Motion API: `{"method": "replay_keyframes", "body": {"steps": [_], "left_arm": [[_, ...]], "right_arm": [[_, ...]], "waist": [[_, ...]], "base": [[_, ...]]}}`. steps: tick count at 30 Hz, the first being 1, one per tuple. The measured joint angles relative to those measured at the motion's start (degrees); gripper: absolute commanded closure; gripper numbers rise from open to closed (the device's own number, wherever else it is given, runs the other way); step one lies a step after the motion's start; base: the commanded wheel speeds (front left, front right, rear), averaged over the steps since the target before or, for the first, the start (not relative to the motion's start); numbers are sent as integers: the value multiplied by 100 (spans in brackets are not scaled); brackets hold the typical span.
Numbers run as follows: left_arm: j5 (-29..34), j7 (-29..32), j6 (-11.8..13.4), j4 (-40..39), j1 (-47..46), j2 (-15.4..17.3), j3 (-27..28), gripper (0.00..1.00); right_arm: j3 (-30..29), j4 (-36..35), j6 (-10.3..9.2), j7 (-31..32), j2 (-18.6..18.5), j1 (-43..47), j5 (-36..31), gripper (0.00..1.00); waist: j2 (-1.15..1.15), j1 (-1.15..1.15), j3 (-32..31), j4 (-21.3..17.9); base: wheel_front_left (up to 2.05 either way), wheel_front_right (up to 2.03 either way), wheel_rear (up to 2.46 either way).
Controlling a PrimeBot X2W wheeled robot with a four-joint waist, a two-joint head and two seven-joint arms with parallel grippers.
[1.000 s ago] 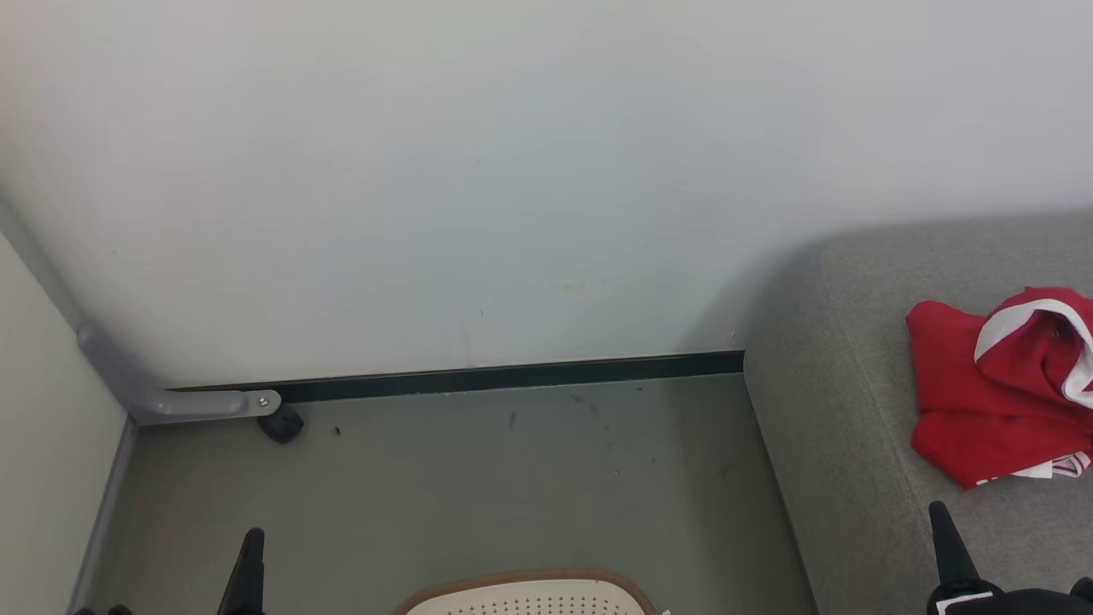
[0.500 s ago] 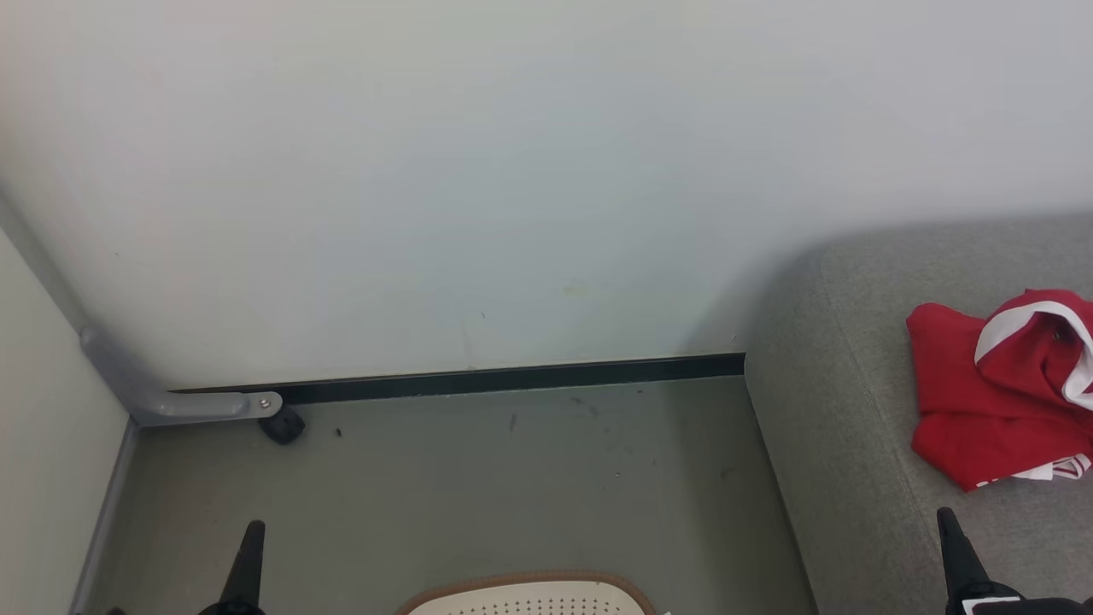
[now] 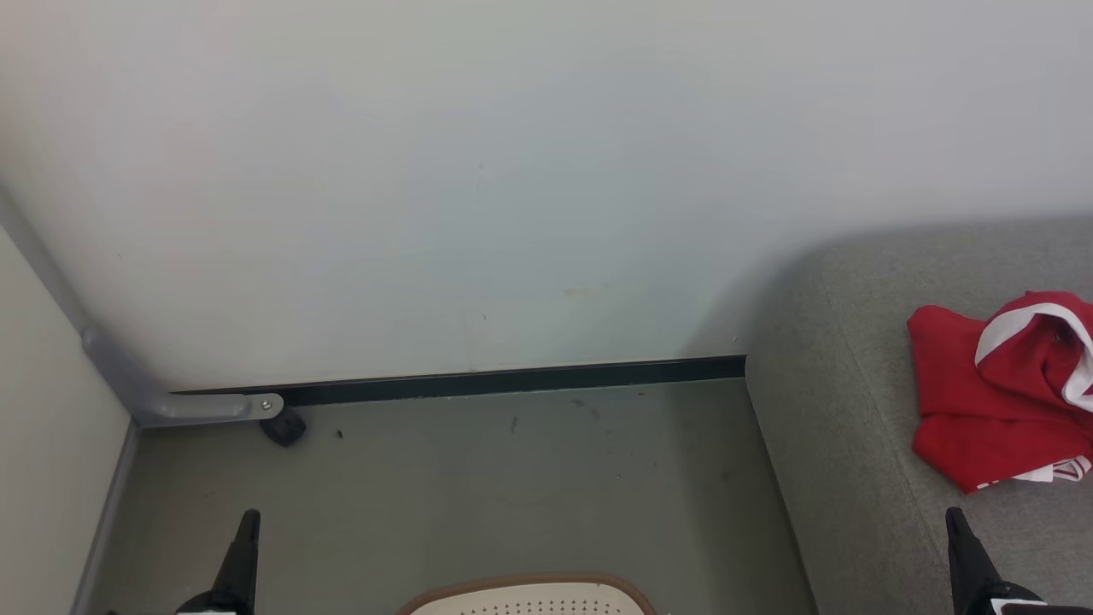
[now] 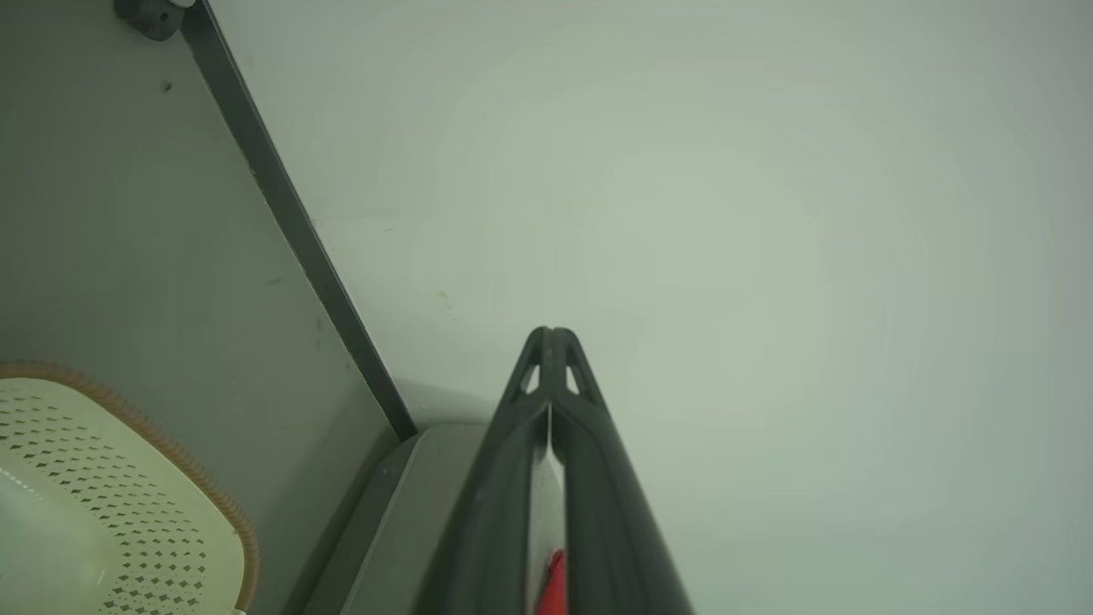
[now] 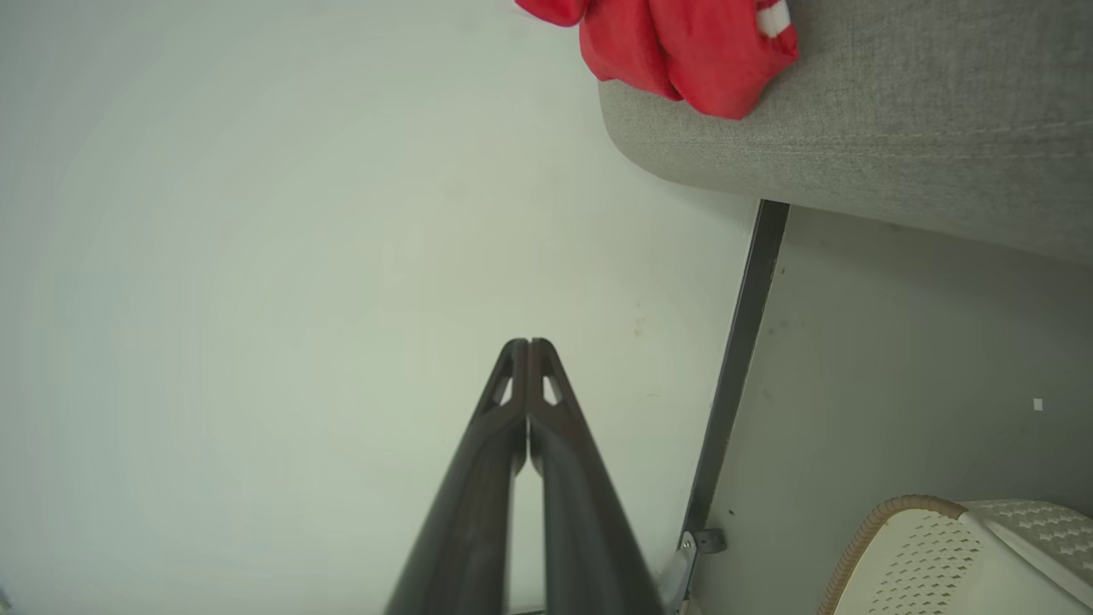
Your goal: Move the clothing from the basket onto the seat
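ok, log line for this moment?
clothing: on seat | basket: on floor | left hand: shut | right hand: shut

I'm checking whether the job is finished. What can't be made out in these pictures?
1. The basket inside: cut off by the bottom edge in the head view, by corners in both wrist views; contents cannot be told.
2. The clothing on the seat: head view, cut by the right edge.
3. A red sliver: left wrist view, mostly hidden by the fingers.
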Motion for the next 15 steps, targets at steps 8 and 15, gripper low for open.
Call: {"method": "replay_keyframes", "body": {"steps": [8,15], "left_arm": [[-354,96,-48,29,-42,-80,87,100],[-355,96,-48,31,-42,-81,88,100]], "right_arm": [[-113,16,52,96,57,-81,337,100],[-114,16,60,96,59,-81,338,100]], "waist": [[0,0,-7,3],[0,0,-7,3]], "base": [[0,0,0],[0,0,0]]}}
